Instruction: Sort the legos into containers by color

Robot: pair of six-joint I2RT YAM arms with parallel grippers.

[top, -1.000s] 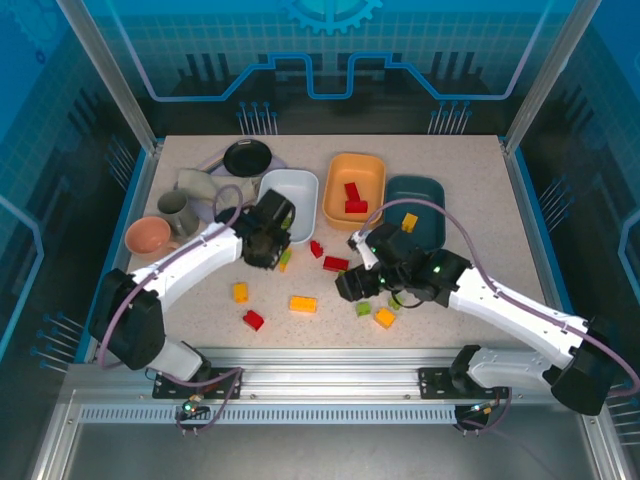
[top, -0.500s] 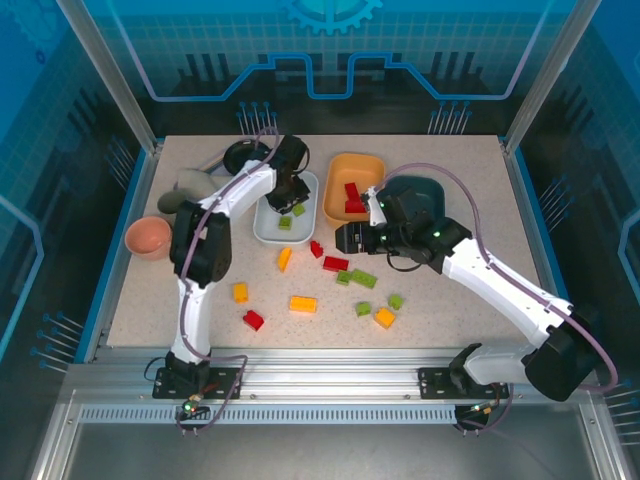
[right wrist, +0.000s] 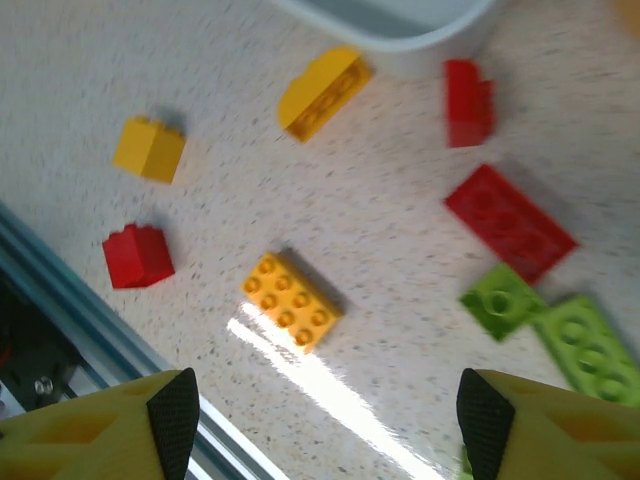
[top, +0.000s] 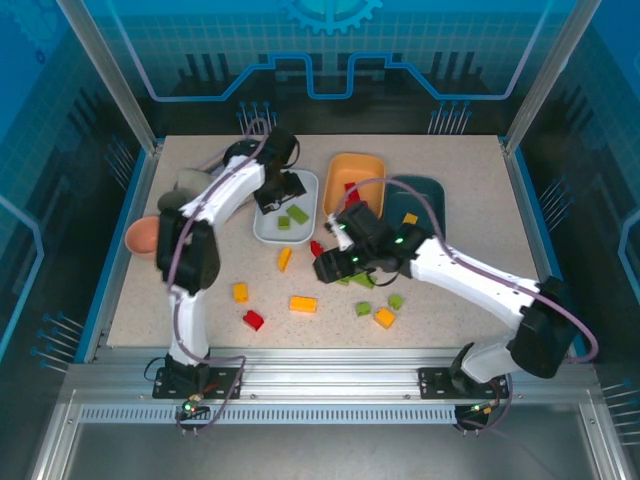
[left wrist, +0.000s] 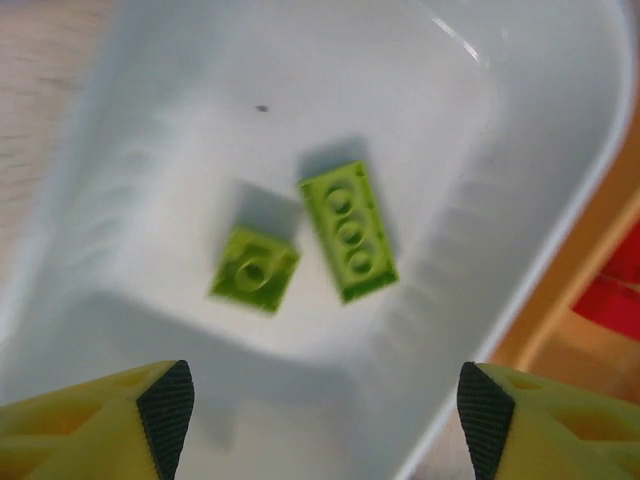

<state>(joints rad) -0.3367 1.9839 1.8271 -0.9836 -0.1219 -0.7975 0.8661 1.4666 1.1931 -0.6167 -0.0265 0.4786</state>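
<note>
My left gripper (top: 276, 193) hangs open over the white tub (top: 262, 228), with nothing between its fingers (left wrist: 168, 405). Two green legos (left wrist: 349, 244) (left wrist: 255, 272) lie on the white tub's floor (left wrist: 180, 120). The orange tub (top: 372, 170) holds a red lego (top: 350, 187). A yellow lego (top: 410, 218) lies in the dark teal tub (top: 425, 190). My right gripper (top: 330, 265) is open and empty above the loose legos. Under it lies an orange-yellow 2x4 lego (right wrist: 293, 302), with red (right wrist: 137, 255) (right wrist: 510, 222), yellow (right wrist: 149, 149) and green legos (right wrist: 502, 300) around it.
A pink bowl (top: 143, 236) and a grey cup (top: 180, 184) stand at the left edge. A black round dish (top: 240, 152) sits behind the white tub. More loose legos (top: 384, 318) lie toward the front right. The metal front rail (right wrist: 60, 290) runs close to the red lego.
My left gripper went from the table's middle to the white tub and opened; two green legos now lie there. My right gripper swung left and sits over the loose legos.
</note>
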